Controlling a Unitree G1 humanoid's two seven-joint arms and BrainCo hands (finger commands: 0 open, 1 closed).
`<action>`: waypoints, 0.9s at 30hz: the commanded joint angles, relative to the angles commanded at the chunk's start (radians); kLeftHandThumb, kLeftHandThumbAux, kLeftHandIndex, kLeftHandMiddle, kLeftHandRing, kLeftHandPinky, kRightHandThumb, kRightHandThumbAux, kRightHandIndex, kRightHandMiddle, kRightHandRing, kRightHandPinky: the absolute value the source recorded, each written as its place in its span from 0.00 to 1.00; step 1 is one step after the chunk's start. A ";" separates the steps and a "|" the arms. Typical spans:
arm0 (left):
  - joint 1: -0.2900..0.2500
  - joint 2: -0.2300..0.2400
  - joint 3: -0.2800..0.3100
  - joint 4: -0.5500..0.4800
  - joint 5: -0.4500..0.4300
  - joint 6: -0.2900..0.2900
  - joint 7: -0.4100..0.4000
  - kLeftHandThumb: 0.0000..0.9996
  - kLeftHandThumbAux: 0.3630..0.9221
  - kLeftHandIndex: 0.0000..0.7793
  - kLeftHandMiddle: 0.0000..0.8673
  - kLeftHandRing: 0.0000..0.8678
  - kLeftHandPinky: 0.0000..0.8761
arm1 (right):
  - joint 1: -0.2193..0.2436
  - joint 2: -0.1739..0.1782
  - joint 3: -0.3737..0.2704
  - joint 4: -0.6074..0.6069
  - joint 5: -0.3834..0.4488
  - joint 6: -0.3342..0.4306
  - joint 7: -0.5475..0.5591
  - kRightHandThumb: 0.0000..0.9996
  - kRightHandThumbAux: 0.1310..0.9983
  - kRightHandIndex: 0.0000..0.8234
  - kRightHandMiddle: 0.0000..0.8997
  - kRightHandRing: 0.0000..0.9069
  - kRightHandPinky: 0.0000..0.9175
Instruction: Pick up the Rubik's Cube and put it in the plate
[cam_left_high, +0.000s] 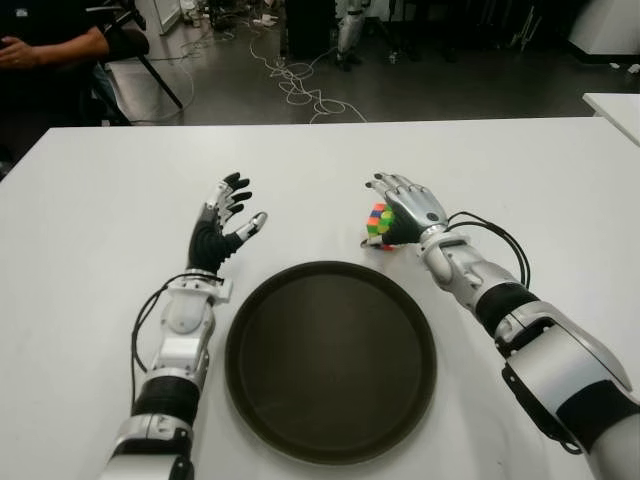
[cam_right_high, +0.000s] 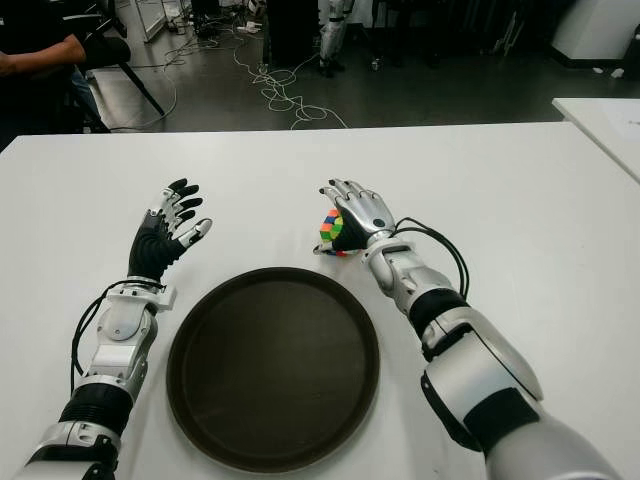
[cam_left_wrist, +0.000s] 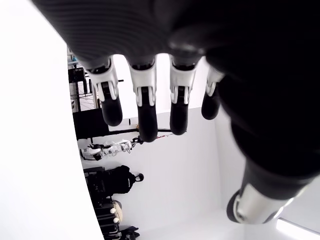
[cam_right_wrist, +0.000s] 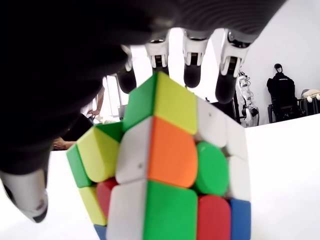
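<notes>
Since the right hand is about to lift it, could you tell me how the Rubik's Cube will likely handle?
The Rubik's Cube looks rigid, flat-faced plastic, so probably unlikely to roll. Its glossy stickers may slip under the right hand. Its layers look twisted out of line, so it could shift when squeezed.

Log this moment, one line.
phase: reach | right hand over Rubik's Cube, not closed | plate empty | left hand open, idle

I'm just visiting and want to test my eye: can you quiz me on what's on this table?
1. True or false: the cube lies in the plate.
2. Which hand is at the cube: A) left hand B) right hand?
3. Fill in: the plate lies on the ____.

Key: 1 false, it is on the table beyond the plate's rim. 2 B; its fingers arch over the cube. 3 table.
</notes>
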 joint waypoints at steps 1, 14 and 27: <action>0.000 0.000 0.000 0.000 0.000 0.000 0.000 0.03 0.60 0.13 0.20 0.18 0.14 | 0.000 0.000 0.000 0.000 0.000 -0.001 0.000 0.00 0.57 0.00 0.00 0.10 0.24; 0.006 -0.001 -0.005 -0.004 0.018 -0.007 0.022 0.01 0.58 0.12 0.19 0.17 0.15 | -0.003 -0.004 0.027 0.012 -0.005 -0.025 0.149 0.00 0.59 0.08 0.13 0.20 0.29; 0.015 -0.001 -0.008 -0.014 0.025 -0.007 0.035 0.03 0.53 0.11 0.18 0.17 0.14 | -0.014 -0.003 0.030 0.017 -0.003 -0.008 0.275 0.00 0.62 0.15 0.22 0.27 0.31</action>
